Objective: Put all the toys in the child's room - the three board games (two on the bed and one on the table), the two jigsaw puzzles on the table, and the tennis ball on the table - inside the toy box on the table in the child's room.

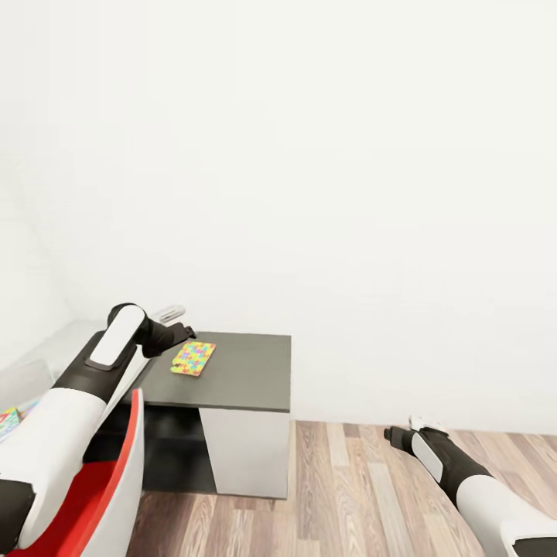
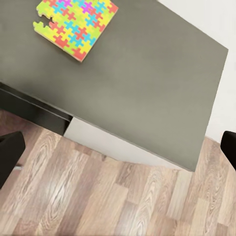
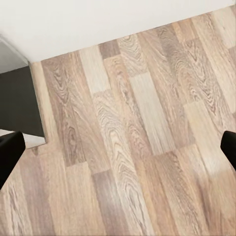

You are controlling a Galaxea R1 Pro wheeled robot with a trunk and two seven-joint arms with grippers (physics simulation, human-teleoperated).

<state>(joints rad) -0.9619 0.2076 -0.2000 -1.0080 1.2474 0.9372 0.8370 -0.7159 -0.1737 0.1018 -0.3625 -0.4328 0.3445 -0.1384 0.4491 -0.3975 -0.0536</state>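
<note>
Lying flat on the dark cabinet [image 1: 232, 375], the jigsaw puzzle [image 1: 193, 358] sat near its left edge, at about eleven o'clock in the left wrist view. The left gripper [image 1: 184, 333] hung over it, fingers spread wide, holding nothing. Best to come straight down and pinch one edge. The right gripper [image 1: 398, 433] was spread wide over the floor [image 3: 132, 147]. The toy box was not seen; a colourful corner [image 1: 8, 422] at nine o'clock was cut off.

white wall [image 1: 325, 155], plank floor [image 1: 363, 495], dark cabinet [image 1: 240, 371]

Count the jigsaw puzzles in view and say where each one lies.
1. A jigsaw puzzle lies flat on the dark grey cabinet, near its left end, just beyond the left gripper. A second may be out of frame.
</note>
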